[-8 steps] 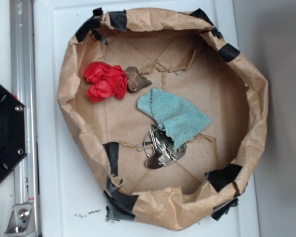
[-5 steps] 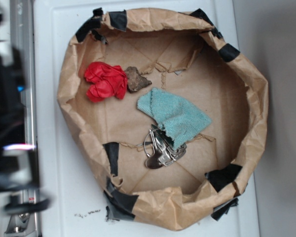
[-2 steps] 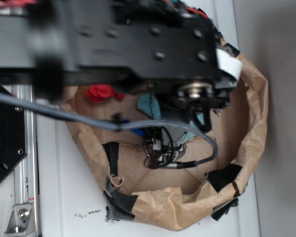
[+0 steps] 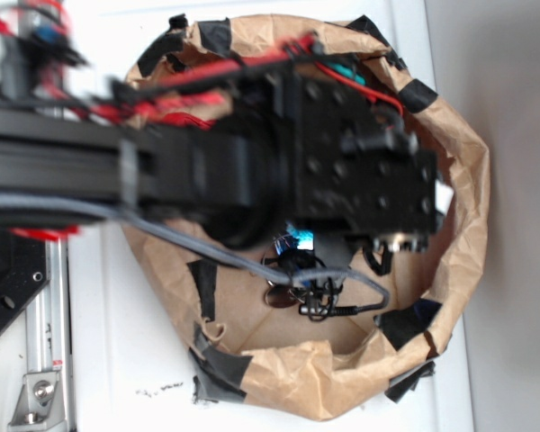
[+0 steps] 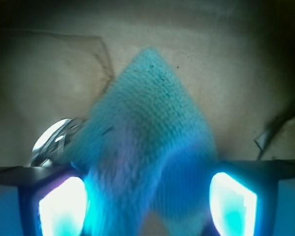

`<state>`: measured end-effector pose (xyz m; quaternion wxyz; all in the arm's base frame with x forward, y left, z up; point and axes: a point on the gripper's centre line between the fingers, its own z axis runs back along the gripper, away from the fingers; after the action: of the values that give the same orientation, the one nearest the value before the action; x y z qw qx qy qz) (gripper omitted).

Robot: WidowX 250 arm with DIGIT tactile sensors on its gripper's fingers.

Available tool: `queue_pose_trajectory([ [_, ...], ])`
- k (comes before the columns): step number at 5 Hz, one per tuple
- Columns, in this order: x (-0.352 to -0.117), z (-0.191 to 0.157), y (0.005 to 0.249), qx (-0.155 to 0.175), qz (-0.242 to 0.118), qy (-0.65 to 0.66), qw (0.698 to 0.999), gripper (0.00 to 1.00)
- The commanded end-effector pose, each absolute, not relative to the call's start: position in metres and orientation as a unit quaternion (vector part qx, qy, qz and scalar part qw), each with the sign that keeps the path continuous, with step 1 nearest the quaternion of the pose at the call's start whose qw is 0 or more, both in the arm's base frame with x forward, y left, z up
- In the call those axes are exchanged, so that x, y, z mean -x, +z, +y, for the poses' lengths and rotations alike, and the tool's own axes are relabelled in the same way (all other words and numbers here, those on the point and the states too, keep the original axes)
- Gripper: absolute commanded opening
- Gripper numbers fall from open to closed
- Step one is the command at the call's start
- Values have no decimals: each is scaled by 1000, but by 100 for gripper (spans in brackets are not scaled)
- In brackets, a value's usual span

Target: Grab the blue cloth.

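In the wrist view the blue cloth [image 5: 147, 132], a teal terry piece with a pointed far corner, lies on brown paper. It reaches in between my two glowing fingertips [image 5: 64, 206]. My gripper [image 5: 147, 209] is open, one finger on each side of the cloth's near part, and I see no squeeze on it. In the exterior view my black arm [image 4: 342, 180] hangs over the middle of the paper bowl and hides the cloth and the gripper's tips.
The shiny metal clip bundle [image 5: 51, 140] lies just left of the cloth and pokes out under the arm [image 4: 279, 292]. The crumpled brown paper bowl [image 4: 468, 180] with black tape patches [image 4: 409, 319] rings the area. A grey cable [image 4: 207, 247] trails across. The red wad is hidden.
My arm swung in from the left over the bowl and then shifted down and right. It now covers the cloth, the red wad and the brown lump.
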<state>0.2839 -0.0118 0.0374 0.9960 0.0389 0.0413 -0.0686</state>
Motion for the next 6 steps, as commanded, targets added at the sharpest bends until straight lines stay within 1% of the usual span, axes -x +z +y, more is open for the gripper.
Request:
queue_pose_trajectory([
  [1, -295, -6, 37, -33, 2, -36, 999, 0],
  [2, -296, 4, 43, -35, -2, -35, 999, 0],
  [3, -292, 18, 86, -18, -47, -24, 998, 0],
  [4, -274, 33, 134, 10, -121, 3, 993, 0],
  [5, -259, 33, 182, 37, -159, 8, 987, 0],
  [6, -257, 22, 206, 44, -157, -6, 987, 0],
])
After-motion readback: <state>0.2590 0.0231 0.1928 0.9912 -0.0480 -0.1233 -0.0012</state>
